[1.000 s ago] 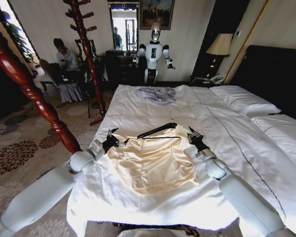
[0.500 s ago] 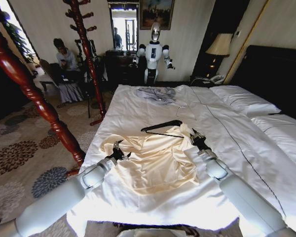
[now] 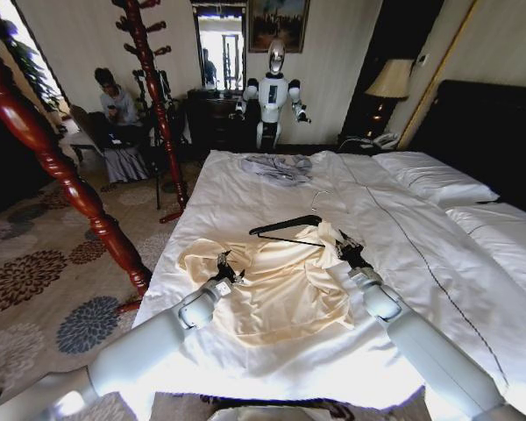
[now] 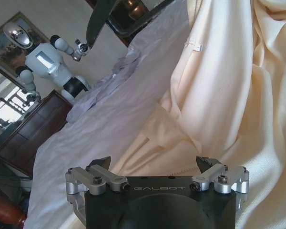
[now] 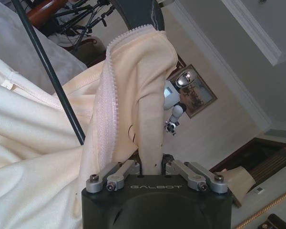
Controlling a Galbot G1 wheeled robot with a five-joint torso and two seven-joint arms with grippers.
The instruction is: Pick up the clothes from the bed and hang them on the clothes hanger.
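Observation:
The cream-yellow clothes (image 3: 276,294) lie rumpled on the white bed (image 3: 245,197). The dark clothes hanger (image 3: 285,225), with its silver hook (image 3: 318,195), rests at the garment's far edge. My right gripper (image 3: 344,246) is at the garment's right far corner, shut on a raised fold of the cream fabric (image 5: 150,95). In the right wrist view the hanger's thin bar (image 5: 52,81) crosses beside that fold. My left gripper (image 3: 226,266) sits over the garment's left part. In the left wrist view this gripper (image 4: 154,164) is open, with the cream cloth (image 4: 219,95) lying under its spread fingers.
A smaller grey-blue garment (image 3: 279,167) lies at the bed's far side. A carved red-brown wooden post (image 3: 66,175) stands close on my left, and a coat stand (image 3: 153,88) rises behind it. White pillows (image 3: 434,180) and a dark headboard (image 3: 491,132) are on the right. A white humanoid robot (image 3: 273,92) stands by the far wall.
My left gripper moved inward from the garment's left edge onto the cloth, leaving that side bunched. The right gripper stayed on its fold; the hanger shifted slightly farther away.

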